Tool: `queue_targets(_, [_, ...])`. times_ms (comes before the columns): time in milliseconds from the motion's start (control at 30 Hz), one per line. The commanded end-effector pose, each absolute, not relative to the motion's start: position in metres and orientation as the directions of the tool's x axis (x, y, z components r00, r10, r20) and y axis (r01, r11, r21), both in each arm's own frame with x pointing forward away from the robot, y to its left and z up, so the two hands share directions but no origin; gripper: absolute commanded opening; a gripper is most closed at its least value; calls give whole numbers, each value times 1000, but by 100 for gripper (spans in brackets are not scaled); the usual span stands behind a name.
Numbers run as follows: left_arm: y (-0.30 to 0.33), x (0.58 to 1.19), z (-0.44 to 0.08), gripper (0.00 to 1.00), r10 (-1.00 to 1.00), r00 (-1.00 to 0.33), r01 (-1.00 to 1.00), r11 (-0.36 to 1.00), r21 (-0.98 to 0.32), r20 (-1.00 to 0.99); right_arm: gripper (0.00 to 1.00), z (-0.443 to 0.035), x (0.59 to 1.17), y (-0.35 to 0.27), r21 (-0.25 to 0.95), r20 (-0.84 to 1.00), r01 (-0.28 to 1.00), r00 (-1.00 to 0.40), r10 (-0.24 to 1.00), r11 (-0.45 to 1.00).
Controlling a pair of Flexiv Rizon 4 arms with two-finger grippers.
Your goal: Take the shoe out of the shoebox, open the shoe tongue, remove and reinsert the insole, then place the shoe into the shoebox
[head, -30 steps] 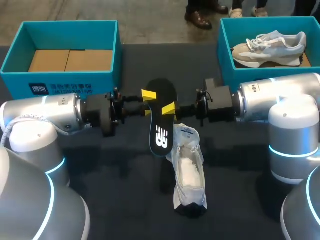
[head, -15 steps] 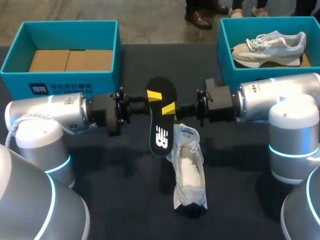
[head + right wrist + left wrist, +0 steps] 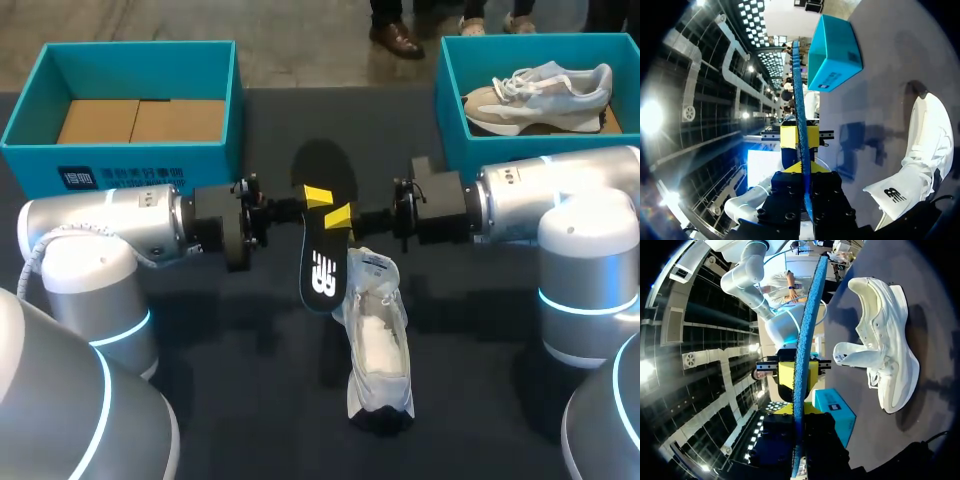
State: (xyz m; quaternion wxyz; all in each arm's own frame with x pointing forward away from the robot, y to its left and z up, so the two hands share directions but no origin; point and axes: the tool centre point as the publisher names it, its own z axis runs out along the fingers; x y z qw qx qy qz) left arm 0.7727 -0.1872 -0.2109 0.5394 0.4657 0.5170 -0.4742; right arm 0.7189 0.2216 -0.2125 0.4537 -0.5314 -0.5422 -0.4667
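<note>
Your right gripper [image 3: 341, 214] is clenched on the insole [image 3: 322, 240], holding it in the air above the table [image 3: 200, 380]. Your left gripper [image 3: 317, 194] grips the insole from the opposite side. The white shoe [image 3: 378, 345] lies on the table just below the insole.

Black insole [image 3: 322, 235]; white shoe [image 3: 379, 345]
</note>
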Motion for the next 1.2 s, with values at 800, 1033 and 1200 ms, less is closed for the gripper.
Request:
queue_targets(800, [-159,746,-202,0,57,-37,998,45,-34,-998,100,-217,704,162,-81,956,996,84,280,-22])
queue_targets(1033, [-148,728,-196,0,108,-61,998,-5,-62,-992,100,-215,694,140,-92,947,995,96,307,-30])
queue_targets(1200, [-143,722,-194,0,105,-88,996,-11,-90,-991,100,-205,690,136,-75,944,997,82,318,-34])
